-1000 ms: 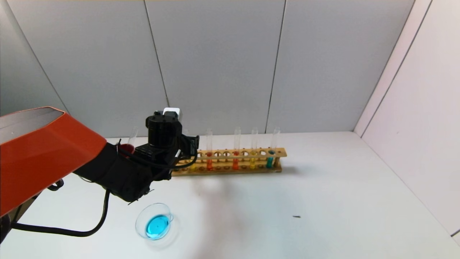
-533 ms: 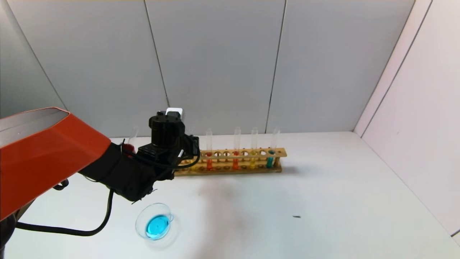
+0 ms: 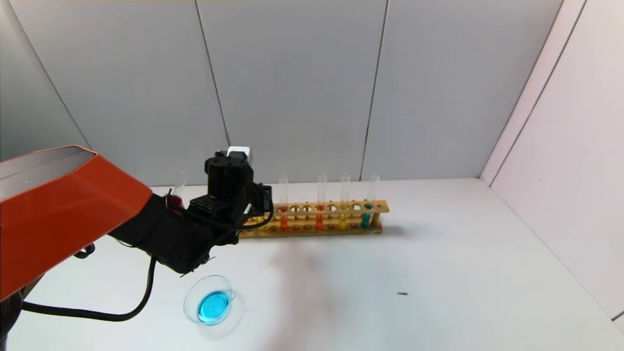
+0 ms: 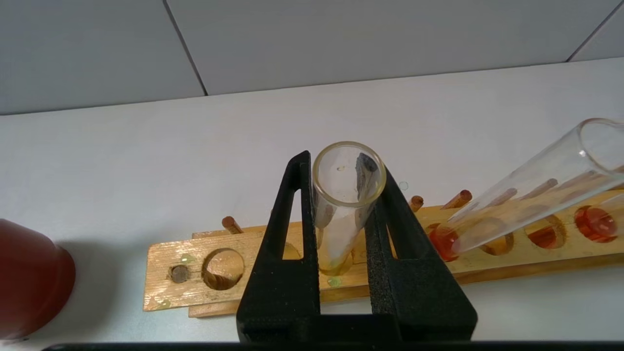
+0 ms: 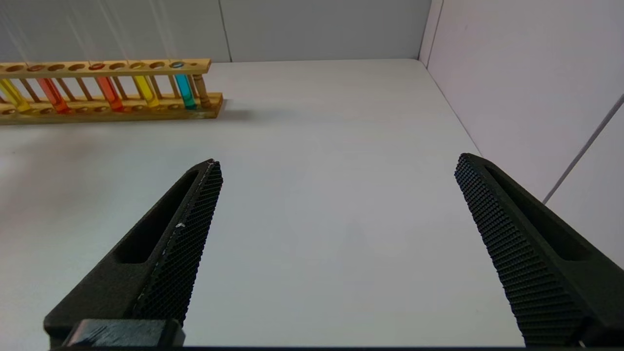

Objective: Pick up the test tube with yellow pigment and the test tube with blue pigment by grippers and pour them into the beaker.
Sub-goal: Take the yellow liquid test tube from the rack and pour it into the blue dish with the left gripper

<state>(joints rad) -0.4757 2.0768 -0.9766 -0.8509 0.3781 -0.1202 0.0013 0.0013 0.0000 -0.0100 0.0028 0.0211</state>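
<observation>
My left gripper [image 4: 342, 165] is shut on the test tube with yellow pigment [image 4: 341, 219], which stands upright in a hole near the left end of the wooden rack [image 4: 195, 253]. In the head view that gripper [image 3: 261, 197] hides the tube. The test tube with blue pigment [image 3: 366, 214] stands at the rack's right end, also seen from the right wrist [image 5: 185, 90]. The beaker [image 3: 191, 292] sits near the table's front left and holds blue liquid. My right gripper [image 5: 336, 163] hangs open over bare table to the right, with nothing between its fingers.
A dark-red cup [image 4: 29, 282] stands just left of the rack, with a tube leaning in it [image 3: 180, 183]. Two orange-red tubes [image 3: 284, 217] [image 3: 320, 214] and another yellow tube [image 3: 343, 214] stand in the rack. Walls close the back and right.
The left gripper has closed on the yellow tube. The arm has edged slightly right toward the rack. Nothing else moved.
</observation>
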